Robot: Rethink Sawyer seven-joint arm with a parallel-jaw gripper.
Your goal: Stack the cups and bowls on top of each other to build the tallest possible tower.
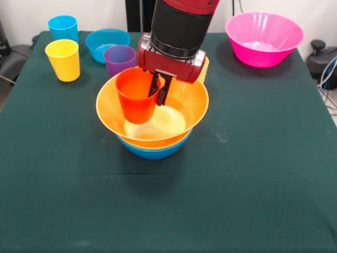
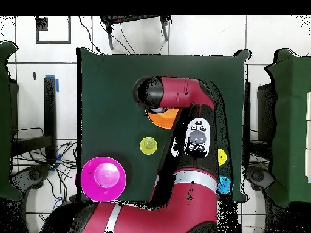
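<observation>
Gripper (image 1: pixel 159 90) pinches orange cup (image 1: pixel 136 97) rim (seating it in orange-yellow bowl (image 1: pixel 189 108)); next: let go, lift w/o tipping.

This is a robotics lab. A red and black robot arm (image 2: pixel 182 115) works over a table (image 1: pixel 253 174) draped in dark green cloth, standing on a pale tiled floor (image 2: pixel 36 79). Loose cables (image 2: pixel 64 155) trail around it, and blue tape (image 2: pixel 58 84) marks the floor.
</observation>
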